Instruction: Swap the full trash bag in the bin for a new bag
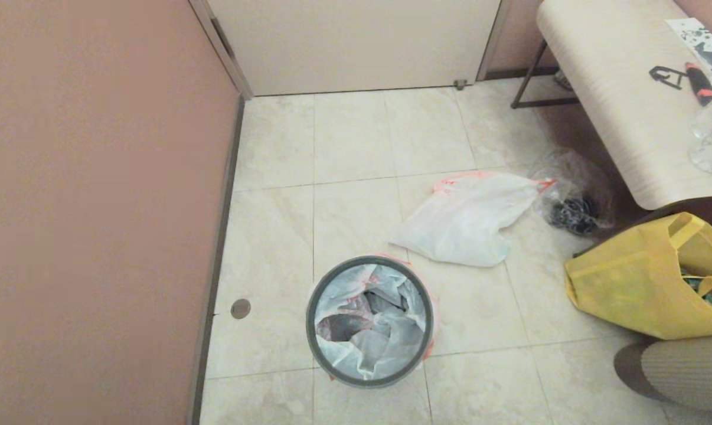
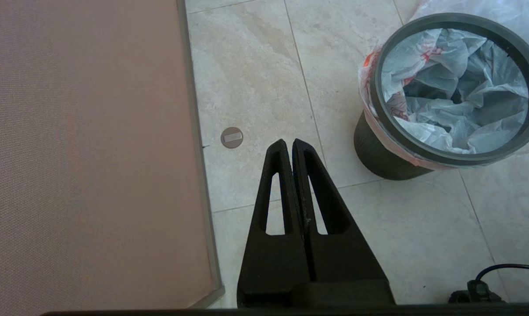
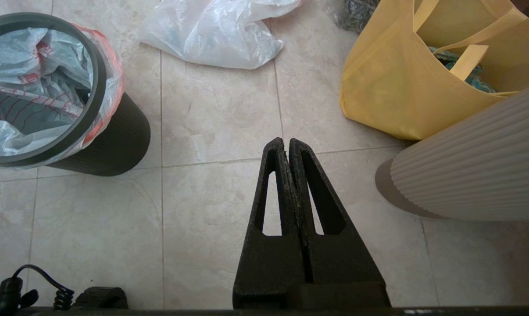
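The bin [image 1: 310, 313], black with a grey ring rim, stands on the tiled floor. A translucent white bag [image 1: 385, 330] with an orange-red rim and bold red print lines it: the new bag. The full trash bag [image 1: 468, 221], mostly plain white, lies on the floor just beyond the bin to the right. Neither gripper shows in the head view. My left gripper [image 2: 288, 142] hangs shut and empty above the floor, the bin [image 2: 378, 158] off to its side. My right gripper [image 3: 286, 141] is shut and empty too, between the bin [image 3: 115, 145] and the tote.
A yellow fabric tote [image 1: 627, 289] sits right of the bin, a clear bag with black cords [image 1: 574, 206] beyond it under a pale bench [image 1: 616, 88]. A ribbed beige column [image 1: 686, 372] stands near right. A pink wall [image 1: 96, 206] runs along the left; a door [image 1: 356, 41] at the back.
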Motion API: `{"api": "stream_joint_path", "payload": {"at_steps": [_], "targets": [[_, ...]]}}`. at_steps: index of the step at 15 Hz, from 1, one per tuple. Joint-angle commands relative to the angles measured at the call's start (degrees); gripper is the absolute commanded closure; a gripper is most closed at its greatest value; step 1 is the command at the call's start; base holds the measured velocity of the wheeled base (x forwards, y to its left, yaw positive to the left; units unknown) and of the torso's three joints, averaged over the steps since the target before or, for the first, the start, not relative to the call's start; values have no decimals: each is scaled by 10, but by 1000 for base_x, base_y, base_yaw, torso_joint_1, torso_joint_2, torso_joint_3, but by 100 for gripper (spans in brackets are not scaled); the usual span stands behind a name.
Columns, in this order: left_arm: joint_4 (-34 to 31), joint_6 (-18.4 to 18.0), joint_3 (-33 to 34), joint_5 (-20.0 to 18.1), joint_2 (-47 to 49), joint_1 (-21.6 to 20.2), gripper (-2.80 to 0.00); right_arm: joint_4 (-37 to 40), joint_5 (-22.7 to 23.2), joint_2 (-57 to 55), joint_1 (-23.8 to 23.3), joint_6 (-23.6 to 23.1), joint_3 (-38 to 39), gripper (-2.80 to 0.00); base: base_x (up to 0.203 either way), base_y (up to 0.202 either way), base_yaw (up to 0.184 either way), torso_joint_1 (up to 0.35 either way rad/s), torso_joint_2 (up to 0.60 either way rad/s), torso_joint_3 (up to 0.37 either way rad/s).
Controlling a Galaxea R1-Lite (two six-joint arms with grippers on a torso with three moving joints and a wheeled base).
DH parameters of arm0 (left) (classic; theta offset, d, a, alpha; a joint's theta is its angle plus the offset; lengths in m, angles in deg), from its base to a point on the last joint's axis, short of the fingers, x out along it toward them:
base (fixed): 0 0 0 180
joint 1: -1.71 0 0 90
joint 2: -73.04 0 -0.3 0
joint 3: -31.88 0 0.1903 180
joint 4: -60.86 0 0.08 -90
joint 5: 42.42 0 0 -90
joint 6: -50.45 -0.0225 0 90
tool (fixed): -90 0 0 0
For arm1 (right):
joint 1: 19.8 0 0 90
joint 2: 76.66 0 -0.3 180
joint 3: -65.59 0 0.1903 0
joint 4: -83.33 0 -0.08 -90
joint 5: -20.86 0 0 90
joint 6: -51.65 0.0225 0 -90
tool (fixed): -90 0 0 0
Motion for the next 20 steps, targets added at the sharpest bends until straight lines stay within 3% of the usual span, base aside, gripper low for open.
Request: {"api": "stream_joint_path", "payload": {"at_steps": [1,20], "targets": [[0,0,0,0,2,0,0,0,0,-1,0,0,0,0,0,0,0,0,0,0],[0,0,0,0,2,0,0,-1,0,-1,0,0,0,0,0,0,0,0,0,0]]}}
